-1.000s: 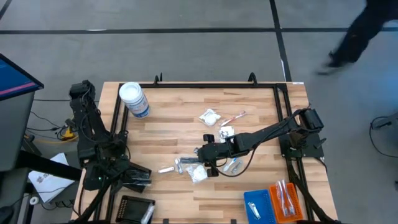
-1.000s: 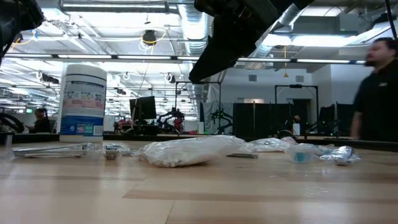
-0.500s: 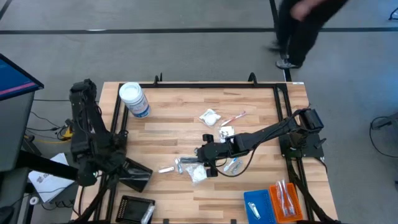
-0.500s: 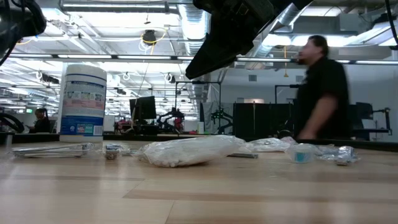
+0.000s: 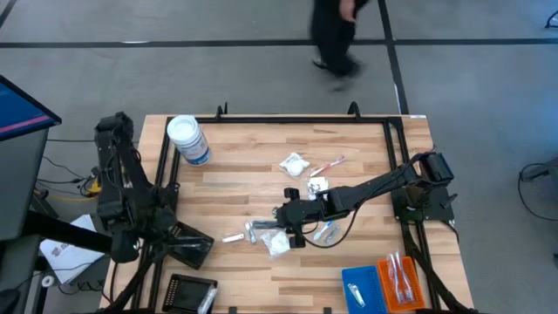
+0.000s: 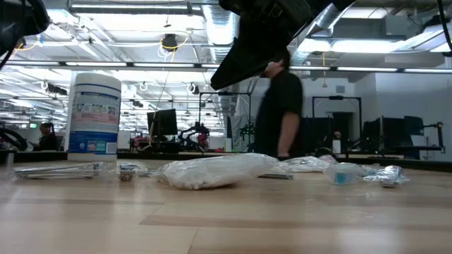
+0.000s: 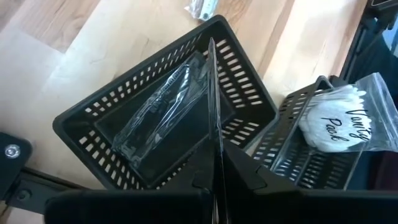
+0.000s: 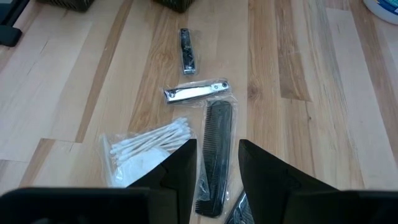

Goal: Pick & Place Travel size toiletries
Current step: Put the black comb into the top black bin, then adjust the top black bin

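Travel size toiletries lie in the middle of the wooden table: a black comb (image 8: 214,155) in clear wrap, a bag of cotton swabs (image 8: 144,151), a nail clipper (image 8: 196,92) and a small dark piece (image 8: 186,51). Farther off lie a white sachet (image 5: 294,163) and a red toothbrush (image 5: 330,163). My right gripper (image 8: 217,146) hangs open above the comb, well clear of the table (image 6: 220,86). My left gripper (image 7: 213,56) is shut, holding a thin clear-wrapped item, above a black tray (image 7: 109,134) at the table's near left, in which a clear-wrapped dark item (image 7: 165,115) lies.
A big white-lidded jar (image 5: 187,139) stands at the far left. A second black tray (image 7: 323,155) holds a bag of cotton swabs (image 7: 339,121). Blue (image 5: 359,286) and orange (image 5: 399,277) trays sit at the near right. A person (image 5: 336,30) walks beyond the far edge.
My left gripper has risen above the black tray and tipped, staying shut. Beyond the table's far edge a person has walked from right to left.
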